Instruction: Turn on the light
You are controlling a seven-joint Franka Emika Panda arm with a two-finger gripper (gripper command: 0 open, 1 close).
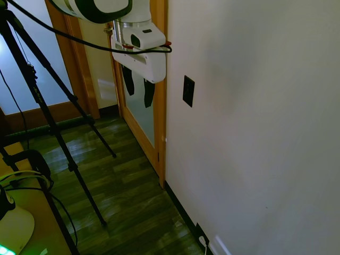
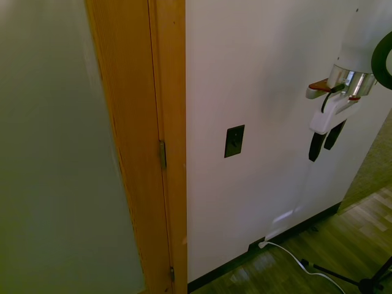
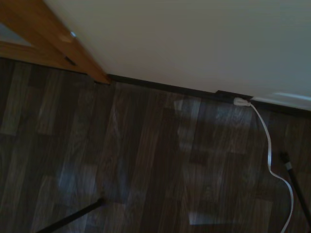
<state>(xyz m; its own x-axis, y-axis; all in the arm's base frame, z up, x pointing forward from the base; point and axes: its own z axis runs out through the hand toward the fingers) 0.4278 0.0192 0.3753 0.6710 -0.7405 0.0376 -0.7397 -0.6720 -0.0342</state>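
In the first exterior view, nearest the camera, the dark wood-plank floor (image 1: 127, 202) runs along the foot of a plain white wall (image 1: 255, 133), where a white plug and cord (image 1: 203, 241) sit in a dark low socket at the baseboard; that socket is not the target. Farther along the wall, the small flat black rectangular switch plate (image 1: 188, 91) stands upright, just right of the orange-brown wooden door frame (image 1: 159, 106). The white end effector (image 1: 138, 86) hangs at about the plate's height, in the open beyond its left edge, its two dark fingers (image 1: 149, 92) pointing down, spread apart and holding nothing. It is clear of the wall, not touching the plate. To do this step well, I judge one fingertip should be brought square onto the plate's rocker, approaching slowly and pressing lightly, avoiding the door frame.
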